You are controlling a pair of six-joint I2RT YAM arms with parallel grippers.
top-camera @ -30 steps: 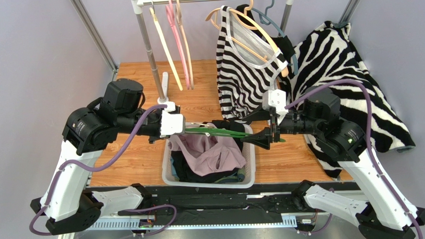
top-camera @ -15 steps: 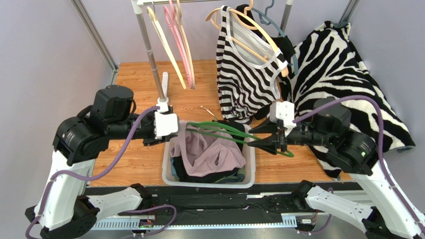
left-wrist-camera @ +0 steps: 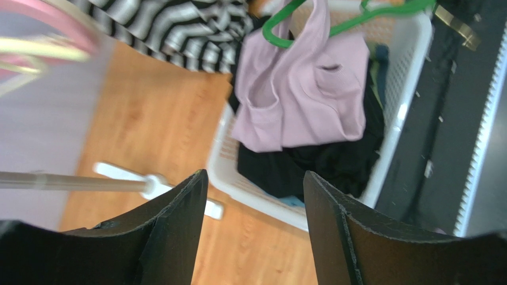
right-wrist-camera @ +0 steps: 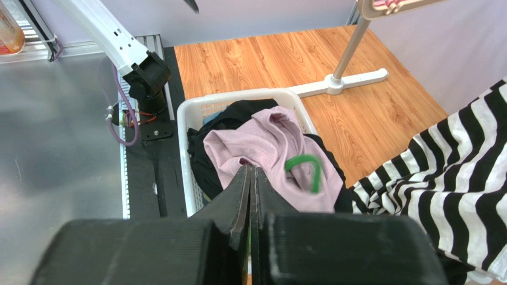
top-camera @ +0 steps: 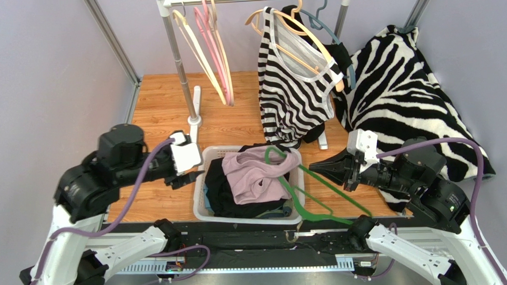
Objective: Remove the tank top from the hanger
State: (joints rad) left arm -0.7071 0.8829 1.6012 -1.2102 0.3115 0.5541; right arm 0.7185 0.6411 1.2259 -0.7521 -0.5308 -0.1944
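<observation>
left gripper (left-wrist-camera: 254, 178): released, black wedge fingers (left-wrist-camera: 172, 231) apart, empty
right gripper (right-wrist-camera: 250, 172): clenched shut, empty
tank top (top-camera: 257, 174): soft pink, crumpled in white lattice basket (top-camera: 199, 204)

Top external: you look down from high behind both arm bases toward the far wall, from well back; the whole table (top-camera: 159, 101), the clothes rack (top-camera: 176, 56) and the basket (top-camera: 200, 211) fit in view.
Left wrist: you look out between the fingers of the left gripper (left-wrist-camera: 254, 178), steeply down onto the basket from its left side, close in, with the picture rolled sideways.
Right wrist: you look along the right gripper (right-wrist-camera: 250, 172), leftward over the basket, close in.
Shared: all three views show you the basket, the pink tank top (top-camera: 257, 177), the hook of the green hanger (right-wrist-camera: 302, 158) and the rack foot (top-camera: 194, 121).
</observation>
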